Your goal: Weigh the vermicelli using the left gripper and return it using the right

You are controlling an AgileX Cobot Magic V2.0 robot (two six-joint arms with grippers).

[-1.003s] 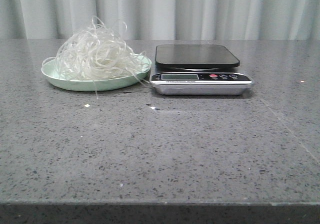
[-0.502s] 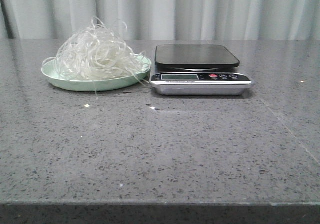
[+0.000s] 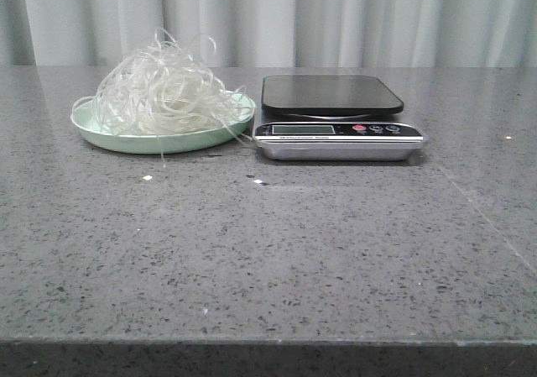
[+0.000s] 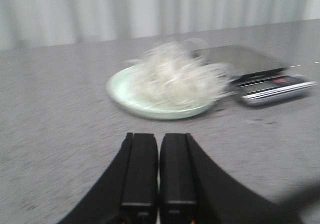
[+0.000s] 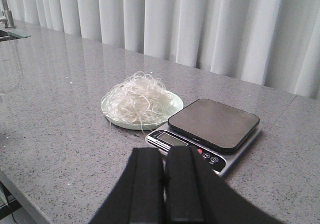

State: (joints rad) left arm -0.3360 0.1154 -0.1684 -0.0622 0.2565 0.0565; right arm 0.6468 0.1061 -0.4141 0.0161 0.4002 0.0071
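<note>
The vermicelli (image 3: 162,91), a fluffy tangle of whitish strands, lies on a mint-green plate (image 3: 101,136) at the back left of the table. A silver kitchen scale with a black platform (image 3: 331,94) stands right beside the plate. Neither gripper shows in the front view. In the left wrist view my left gripper (image 4: 159,136) is shut and empty, well short of the vermicelli (image 4: 177,77) and plate (image 4: 122,92). In the right wrist view my right gripper (image 5: 164,154) is shut and empty, short of the scale (image 5: 214,123); the vermicelli (image 5: 137,98) also shows there.
Grey speckled stone counter (image 3: 277,251) with its front edge near the bottom of the front view. White curtains (image 3: 336,16) hang behind the table. A few small crumbs (image 3: 147,177) lie on the counter in front of the plate.
The front view has shifted very slightly; plate, vermicelli and scale have not moved.
</note>
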